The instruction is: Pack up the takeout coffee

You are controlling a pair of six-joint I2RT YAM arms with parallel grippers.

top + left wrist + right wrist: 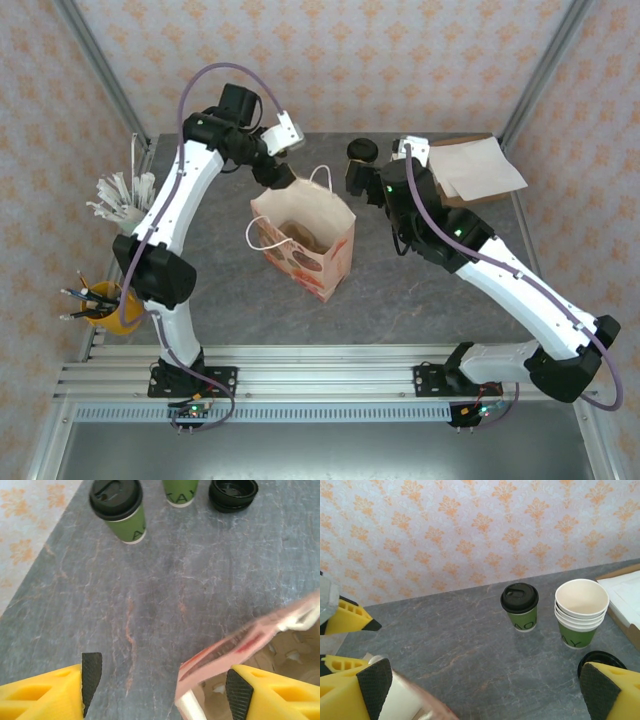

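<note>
L gripper (164, 680) fingers apart, not clamped. Rim of paper bag (305, 235) sits btwn them, up against one pad (237, 692), other pad clear of it. R gripper (486, 687) spread wide, nothing held. Coffee cup (519, 611) upright on grey table (460, 645) near back wall, black lid (519, 597) on, just beside cup stack (581, 612), not touching. Spare lid (600, 657) lies in front of the stack. Bag stands open mid-table btwn both arms.
</note>
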